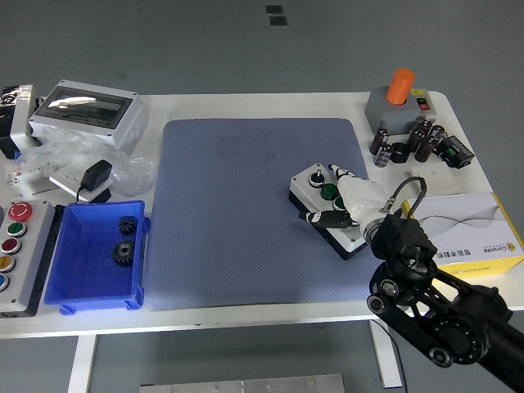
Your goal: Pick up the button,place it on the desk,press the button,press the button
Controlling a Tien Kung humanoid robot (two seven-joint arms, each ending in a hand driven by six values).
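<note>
A small white push-button box with a black base [321, 196] lies tilted on the right part of the blue-grey textured mat [237, 213] that covers the middle of the white table [270, 105]. The robot's right hand [348, 201], white-shelled with black finger joints, lies over the box's near end, its fingers curled down onto the top beside a green button [329, 191], seemingly closing on the box; whether a fingertip actually touches the button cannot be told. A black knob [315, 178] on the box's far end is uncovered. The black right arm [434, 303] enters from the lower right corner. To the left of the mat sits a blue plastic bin [97, 252] holding two small black gears [125, 237].
</note>
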